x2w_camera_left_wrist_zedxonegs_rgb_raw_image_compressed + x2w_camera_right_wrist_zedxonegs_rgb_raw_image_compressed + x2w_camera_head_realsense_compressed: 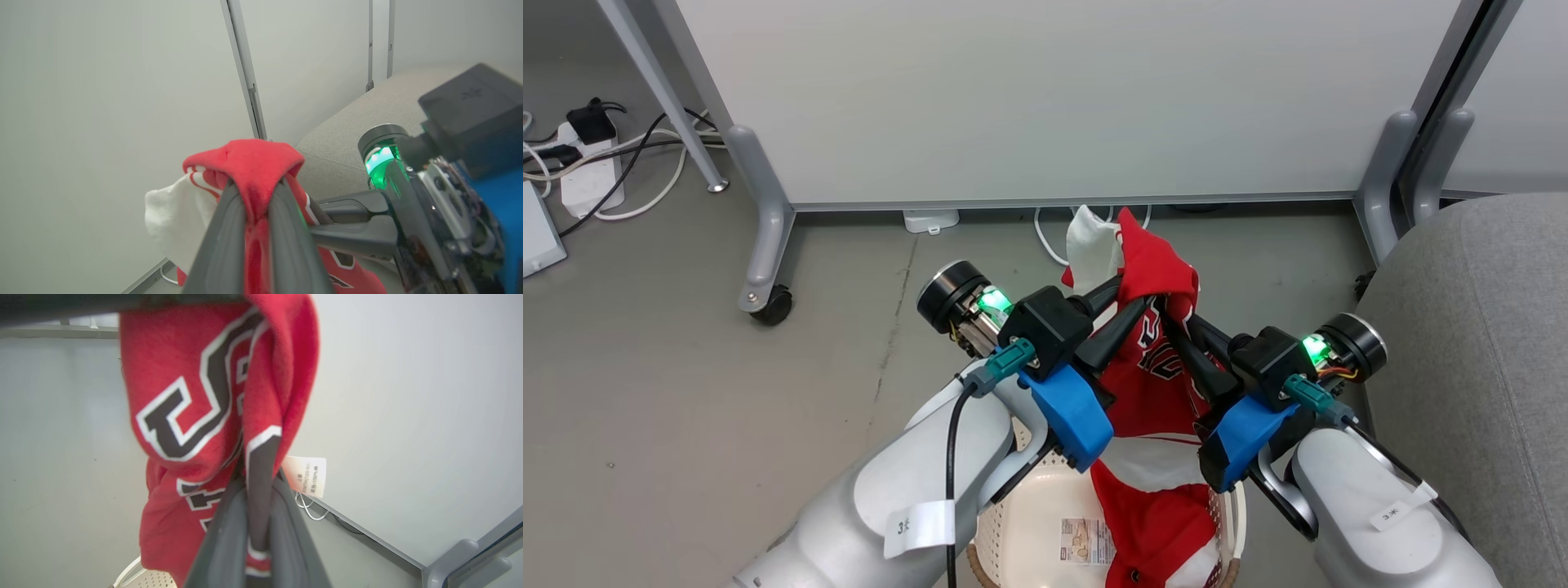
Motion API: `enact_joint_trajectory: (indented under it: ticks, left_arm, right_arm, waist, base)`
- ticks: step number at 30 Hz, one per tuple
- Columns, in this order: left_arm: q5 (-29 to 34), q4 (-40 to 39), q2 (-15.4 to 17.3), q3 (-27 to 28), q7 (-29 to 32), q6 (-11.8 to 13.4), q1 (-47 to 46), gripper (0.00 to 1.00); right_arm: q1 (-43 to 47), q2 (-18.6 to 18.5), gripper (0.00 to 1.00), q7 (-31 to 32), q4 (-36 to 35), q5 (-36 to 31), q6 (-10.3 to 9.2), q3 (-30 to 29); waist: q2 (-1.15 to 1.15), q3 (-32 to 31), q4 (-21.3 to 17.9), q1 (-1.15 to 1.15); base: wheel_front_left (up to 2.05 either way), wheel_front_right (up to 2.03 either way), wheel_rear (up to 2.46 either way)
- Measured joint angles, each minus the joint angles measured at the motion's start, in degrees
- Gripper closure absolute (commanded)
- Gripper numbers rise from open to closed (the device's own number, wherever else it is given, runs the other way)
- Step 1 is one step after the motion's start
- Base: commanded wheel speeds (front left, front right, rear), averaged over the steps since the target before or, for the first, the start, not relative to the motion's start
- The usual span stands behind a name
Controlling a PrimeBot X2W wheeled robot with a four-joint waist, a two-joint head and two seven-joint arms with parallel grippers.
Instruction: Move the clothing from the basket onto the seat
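Clothing [1152,384] with dark lettering [184,416] is pinched by left claw [254,185] and right claw [255,486].

**Caught in a pinch**

The left gripper [255,192] pinches a fold of the red-and-white garment [245,159] between its dark fingers. The right gripper [327,220], green light glowing, reaches in beside it, before a grey seat [367,118] and pale partition [122,81].
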Motion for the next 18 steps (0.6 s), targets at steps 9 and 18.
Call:
enact_joint_trajectory:
  ticks: [9,18]
  left_arm:
    - [-0.08,0.29,0.08,-0.25,-0.11,0.03,-0.24,1.0]
    - [-0.76,0.51,0.13,-0.35,-0.29,0.19,-0.31,0.56]
  right_arm:
    - [0.0,-0.05,1.0,0.0,-0.07,0.31,0.0,0.05]
    - [0.0,-0.09,1.0,0.0,-0.2,0.35,0.0,0.0]
  waist:
    - [0.0,0.2,-0.01,0.0]
    - [0.0,0.2,0.01,0.0]
  base:
    - [0.0,0.0,0.0]
    - [0.0,0.0,0.0]
